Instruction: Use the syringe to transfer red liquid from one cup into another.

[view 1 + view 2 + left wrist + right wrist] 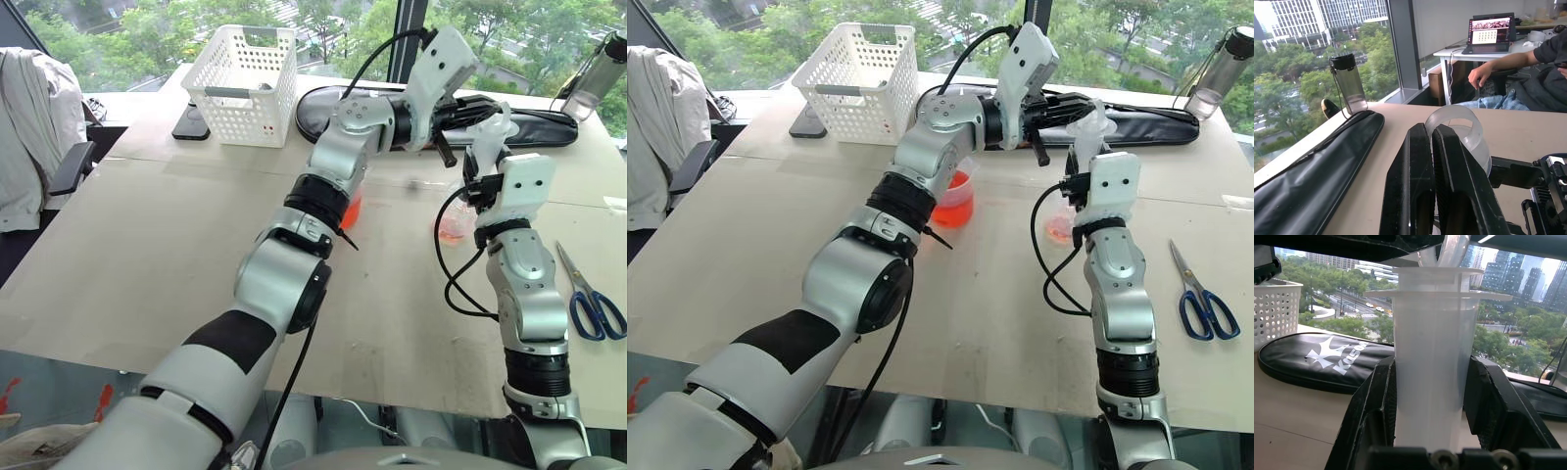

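1. The right gripper (1430, 396) is clamping the syringe (1432, 357) barrel upright, directly above the small clear cup (1059, 230).
2. The left gripper (1437, 147), jaws closed on the plunger top, is reaching in from the left.
3. The beaker (955, 201) is standing near the middle of the table.

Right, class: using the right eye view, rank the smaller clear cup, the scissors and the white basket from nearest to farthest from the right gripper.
1. Smaller clear cup: just beneath the right gripper.
2. Scissors: on the table, toward the robot's right.
3. White basket: far across, on the robot's left.
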Motion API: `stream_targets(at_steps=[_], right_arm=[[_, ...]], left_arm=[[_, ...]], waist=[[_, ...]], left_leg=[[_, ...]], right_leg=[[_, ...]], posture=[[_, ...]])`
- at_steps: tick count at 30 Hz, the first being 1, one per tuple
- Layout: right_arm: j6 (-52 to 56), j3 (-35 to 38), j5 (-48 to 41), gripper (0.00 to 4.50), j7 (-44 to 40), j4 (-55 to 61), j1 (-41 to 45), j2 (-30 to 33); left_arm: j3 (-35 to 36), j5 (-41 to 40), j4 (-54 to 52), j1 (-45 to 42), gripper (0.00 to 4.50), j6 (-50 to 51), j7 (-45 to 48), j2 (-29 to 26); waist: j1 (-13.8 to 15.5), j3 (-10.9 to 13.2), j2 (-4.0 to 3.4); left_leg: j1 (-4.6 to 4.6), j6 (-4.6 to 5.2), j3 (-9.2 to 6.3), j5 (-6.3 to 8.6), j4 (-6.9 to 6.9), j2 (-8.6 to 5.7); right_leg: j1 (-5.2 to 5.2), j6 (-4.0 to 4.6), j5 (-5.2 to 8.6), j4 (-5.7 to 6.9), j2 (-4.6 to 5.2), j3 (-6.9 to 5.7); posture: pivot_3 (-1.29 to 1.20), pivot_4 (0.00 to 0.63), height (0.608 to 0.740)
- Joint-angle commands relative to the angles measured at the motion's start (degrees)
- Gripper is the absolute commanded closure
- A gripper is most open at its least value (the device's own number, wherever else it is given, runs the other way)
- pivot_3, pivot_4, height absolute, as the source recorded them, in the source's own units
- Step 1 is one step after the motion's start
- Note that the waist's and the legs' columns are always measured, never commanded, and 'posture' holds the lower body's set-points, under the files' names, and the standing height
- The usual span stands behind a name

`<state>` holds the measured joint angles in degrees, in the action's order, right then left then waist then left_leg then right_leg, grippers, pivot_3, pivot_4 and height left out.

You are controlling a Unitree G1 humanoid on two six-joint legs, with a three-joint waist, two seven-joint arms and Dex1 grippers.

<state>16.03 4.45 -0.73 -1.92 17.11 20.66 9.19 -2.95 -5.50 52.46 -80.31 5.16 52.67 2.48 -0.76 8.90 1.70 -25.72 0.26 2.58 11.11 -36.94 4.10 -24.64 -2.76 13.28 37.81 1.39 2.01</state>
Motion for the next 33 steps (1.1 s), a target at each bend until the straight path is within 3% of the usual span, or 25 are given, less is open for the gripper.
stream_targets(at_steps=[1,8,12,16,22,23,28,33], right_arm=[[-1.6,0.1,0.1,3.01,-0.5,7.1,2.7,1.0],[-1.0,-0.3,0.4,3.01,-1.1,7.9,3.1,1.4],[-0.8,-0.5,0.7,3.01,-1.3,7.9,2.4,1.5],[0.0,-0.1,0.6,3.01,-1.2,8.9,2.3,1.5],[1.4,0.5,0.1,3.04,-1.4,10.6,2.4,1.9],[1.7,0.6,0.0,3.04,-1.5,11.0,2.3,1.9],[3.2,1.2,-0.6,3.04,-2.7,12.8,2.0,3.1],[4.1,0.4,-0.9,3.05,-5.1,14.1,1.7,5.0]], left_arm=[[-4.3,1.9,1.7,1.5,4.5,1.5,3.5,2.5],[-4.2,2.4,1.8,1.7,4.5,1.4,3.5,2.8],[1.7,-4.7,-1.8,0.3,4.5,6.6,4.1,2.8],[4.6,-8.9,-7.0,0.2,3.26,13.2,4.4,0.0],[6.8,-13.4,-18.1,3.3,0.18,21.0,2.3,-4.7],[6.4,-13.9,-20.9,4.5,0.0,22.5,2.7,-5.8],[2.5,-15.9,-35.4,14.0,0.0,30.1,3.4,-9.9],[0.5,-17.0,-39.3,16.8,0.0,31.9,1.3,-8.4]], waist=[[0.0,0.0,0.0],[0.0,0.0,0.0],[0.0,0.0,0.0],[0.0,0.0,0.0],[-0.2,0.0,-0.02],[-0.3,0.0,-0.04],[-0.2,-0.1,-0.1],[0.5,-0.1,-0.1]], left_leg=[[0.0,0.0,0.0,0.0,0.0,0.0],[0.0,0.0,0.0,0.0,0.0,0.0],[-0.01,0.0,0.0,0.0,0.0,0.0],[-0.02,0.0,-0.02,0.0,-0.01,0.0],[0.04,0.0,-0.07,0.0,-0.01,0.02],[0.04,0.0,-0.06,0.0,-0.01,0.02],[0.05,-0.01,-0.02,-0.01,-0.02,0.03],[-0.05,-0.01,-0.04,-0.01,-0.23,0.03]], right_leg=[[0.0,0.0,0.0,0.0,0.0,0.0],[0.0,0.0,0.0,0.0,0.0,0.0],[0.0,0.0,0.0,0.0,0.0,0.0],[0.0,0.0,0.0,0.0,0.0,-0.01],[0.0,0.0,0.0,0.09,-0.03,-0.01],[0.0,0.0,0.0,0.09,-0.03,-0.01],[0.0,0.0,0.0,0.07,-0.03,0.05],[0.03,0.0,-0.01,0.1,-0.02,0.0]], posture=[[0.0,0.15,0.724],[0.0,0.15,0.724],[0.0,0.15,0.724],[0.0,0.15,0.724],[0.0,0.15,0.724],[0.0,0.15,0.724],[0.0,0.15,0.724],[0.0,0.15,0.724]])
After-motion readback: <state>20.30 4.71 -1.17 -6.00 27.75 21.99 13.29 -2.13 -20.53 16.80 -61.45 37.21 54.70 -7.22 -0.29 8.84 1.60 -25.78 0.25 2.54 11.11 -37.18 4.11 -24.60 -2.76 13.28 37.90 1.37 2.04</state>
